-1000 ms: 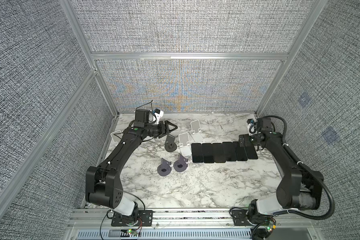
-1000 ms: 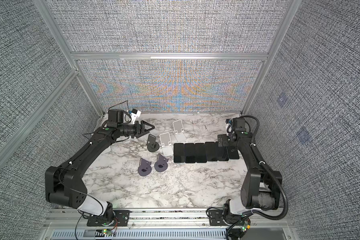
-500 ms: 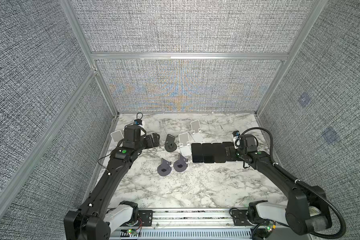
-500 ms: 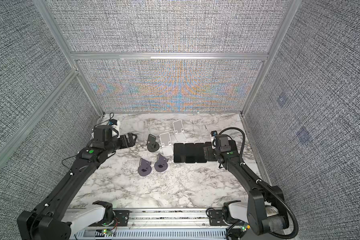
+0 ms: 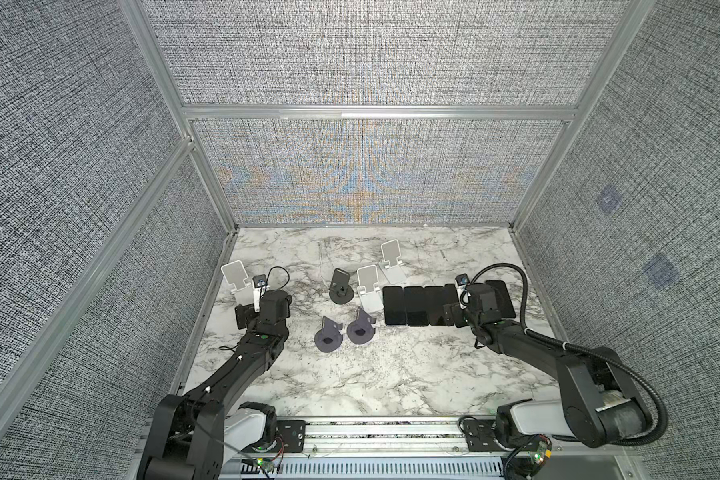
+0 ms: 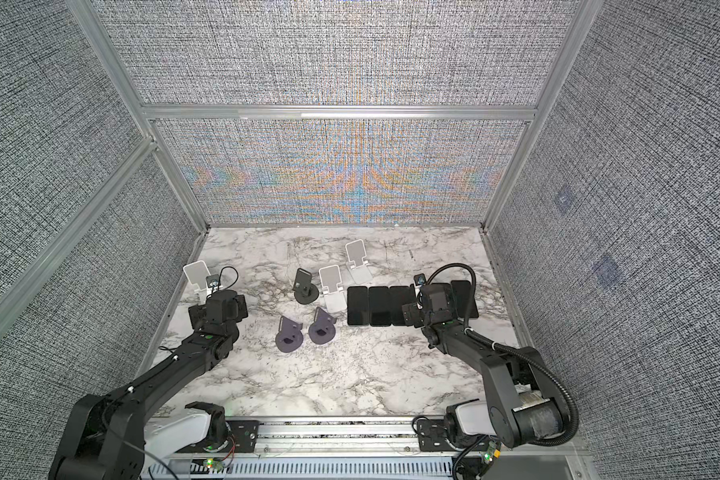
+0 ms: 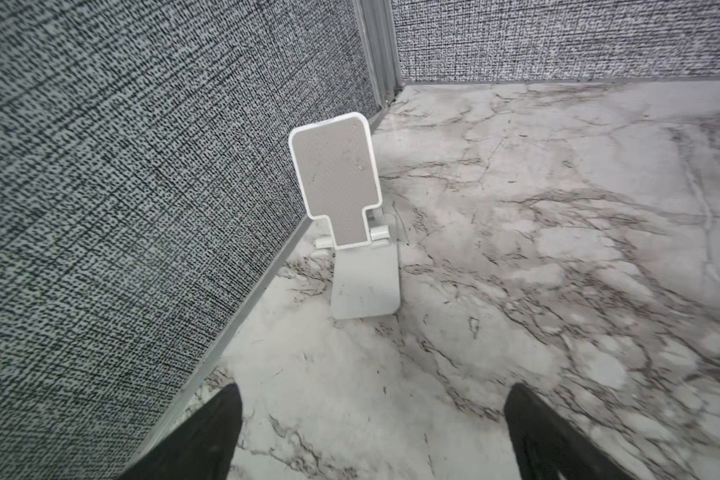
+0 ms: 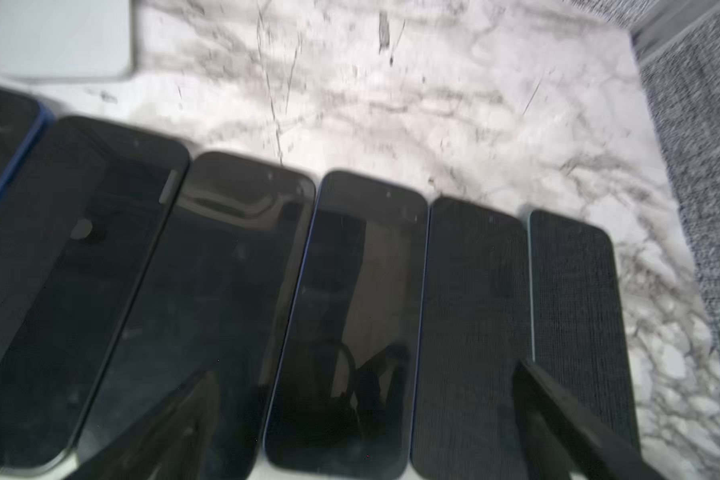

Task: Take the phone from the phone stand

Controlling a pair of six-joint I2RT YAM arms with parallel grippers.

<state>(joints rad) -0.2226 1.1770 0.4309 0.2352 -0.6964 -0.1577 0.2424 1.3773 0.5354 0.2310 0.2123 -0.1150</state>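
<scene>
Phone stand [image 7: 341, 187] ahead of your released left pincer [image 7: 373, 388] stands empty; phones [image 8: 233, 270] lie flat beneath your released right pincer [image 8: 364, 368]; removal appears complete.

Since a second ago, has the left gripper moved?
Yes. In a top view the left gripper has pulled back leftward, away from the black round-based stand and toward the white stand by the left wall. Its jaws are open.
</scene>
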